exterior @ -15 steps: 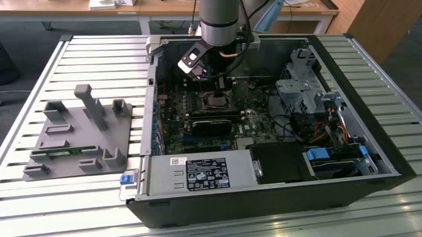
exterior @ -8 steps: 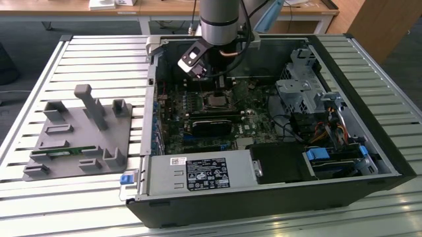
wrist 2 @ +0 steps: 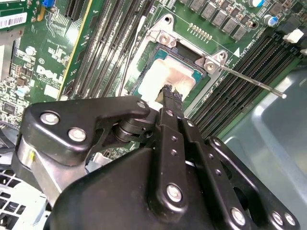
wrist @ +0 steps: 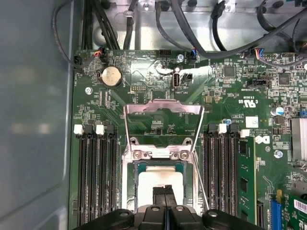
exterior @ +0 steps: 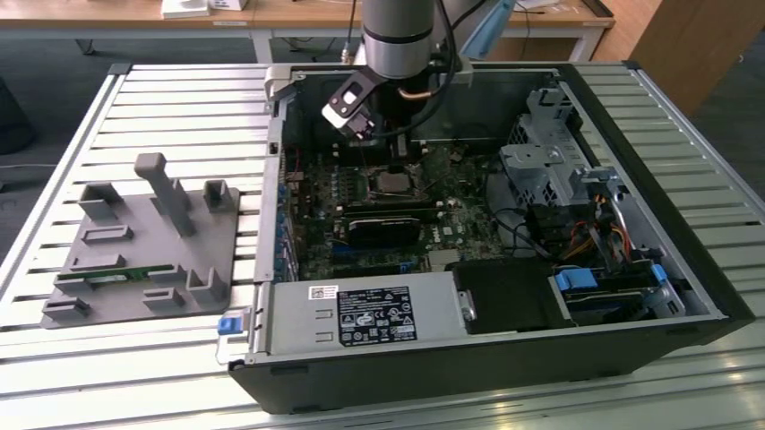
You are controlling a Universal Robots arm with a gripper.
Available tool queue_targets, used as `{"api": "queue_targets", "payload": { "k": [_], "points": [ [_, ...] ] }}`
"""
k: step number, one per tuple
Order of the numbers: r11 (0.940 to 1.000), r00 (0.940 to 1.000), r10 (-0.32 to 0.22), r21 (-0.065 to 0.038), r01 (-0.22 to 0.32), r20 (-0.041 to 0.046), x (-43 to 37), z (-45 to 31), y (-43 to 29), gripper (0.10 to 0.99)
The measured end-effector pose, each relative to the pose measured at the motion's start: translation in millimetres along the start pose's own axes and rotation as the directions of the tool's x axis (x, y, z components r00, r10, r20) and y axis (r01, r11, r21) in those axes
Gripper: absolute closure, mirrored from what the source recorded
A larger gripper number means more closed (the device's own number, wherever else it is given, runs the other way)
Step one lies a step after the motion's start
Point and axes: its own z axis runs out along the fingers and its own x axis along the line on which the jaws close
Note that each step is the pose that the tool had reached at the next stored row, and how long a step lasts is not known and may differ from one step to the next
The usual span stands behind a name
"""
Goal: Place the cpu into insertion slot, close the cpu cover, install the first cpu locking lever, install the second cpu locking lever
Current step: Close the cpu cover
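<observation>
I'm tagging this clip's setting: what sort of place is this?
Probably a robotics lab or workshop: a robot arm reaches into an open computer case on a slatted metal bench, with desks behind.

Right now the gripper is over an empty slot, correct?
Not empty: the cpu already lies in the slot, as the first wrist view shows. The gripper is over it, as you say.

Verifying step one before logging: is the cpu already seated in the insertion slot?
Yes, in the first wrist view the cpu lies, pale face showing, inside the silver rim of the insertion slot, by the gripper.
</observation>
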Motion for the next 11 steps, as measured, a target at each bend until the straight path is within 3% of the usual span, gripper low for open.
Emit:
{"api": "queue_targets", "payload": {
  "k": [11],
  "points": [
    [1.0, 1.0, 0.002, 0.001, -0.002, 0.0001, 0.0, -12.6, 0.9, 0.98]
  ]
}}
